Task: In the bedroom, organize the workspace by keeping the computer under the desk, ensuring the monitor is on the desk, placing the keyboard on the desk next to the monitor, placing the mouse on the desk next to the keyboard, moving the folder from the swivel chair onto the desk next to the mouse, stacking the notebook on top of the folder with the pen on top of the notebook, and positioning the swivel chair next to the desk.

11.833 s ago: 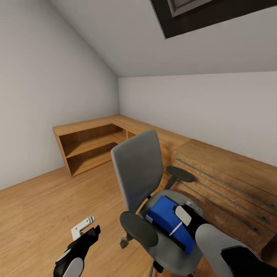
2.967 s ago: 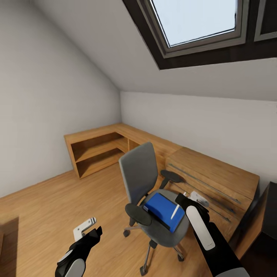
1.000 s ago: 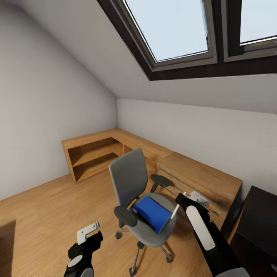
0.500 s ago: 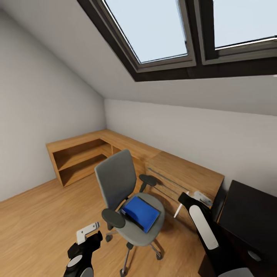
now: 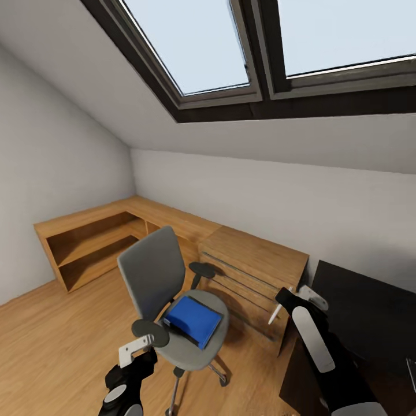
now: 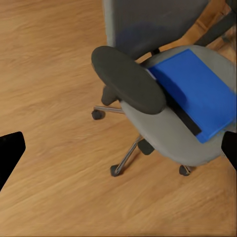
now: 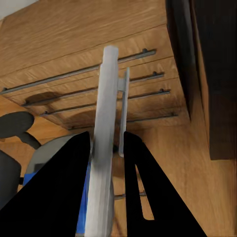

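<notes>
The grey swivel chair stands on the wood floor with the blue folder lying flat on its seat. My right gripper is shut on the white pen, held in the air between the chair and the black desk. In the right wrist view the pen sits upright between the fingers. My left gripper hangs open, low beside the chair's near armrest, over the floor. The computer, monitor, keyboard, mouse and notebook are out of view.
A wooden cabinet with long metal bar handles stands between chair and desk. A wooden L-shaped shelf unit runs along the far walls. Skylights sit in the sloped ceiling. Open floor lies to the left.
The head camera has swung right, so the chair slides left in view and more of the black desk shows. The right gripper still holds the pen. The left gripper stays open.
</notes>
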